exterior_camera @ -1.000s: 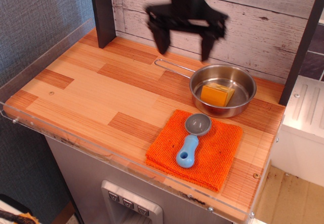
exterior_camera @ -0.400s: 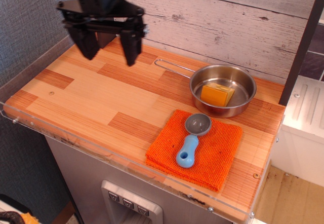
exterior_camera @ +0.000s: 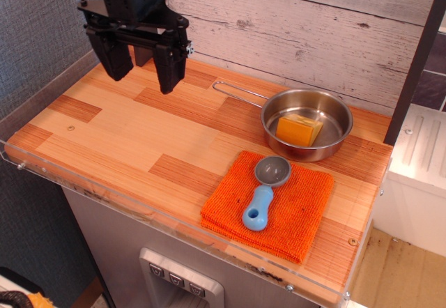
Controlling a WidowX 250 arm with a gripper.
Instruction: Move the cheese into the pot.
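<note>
The cheese (exterior_camera: pixel 299 129), a small yellow-orange wedge, lies inside the pot (exterior_camera: pixel 307 123), a shallow shiny steel pan at the right rear of the wooden counter. The pot's thin wire handle (exterior_camera: pixel 237 93) points left. My black gripper (exterior_camera: pixel 143 69) hangs open and empty above the counter's far left, well away from the pot, with its two fingers spread wide.
A grey scoop with a blue handle (exterior_camera: pixel 265 189) lies on an orange woven cloth (exterior_camera: pixel 272 203) at the front right. A clear plastic rim (exterior_camera: pixel 139 210) edges the counter. A dark post (exterior_camera: pixel 143 43) stands at the back left, a wood-plank wall behind.
My gripper has swung from above the pot's left side across to the far left of the counter, staying open. The cheese and pot have not moved.
</note>
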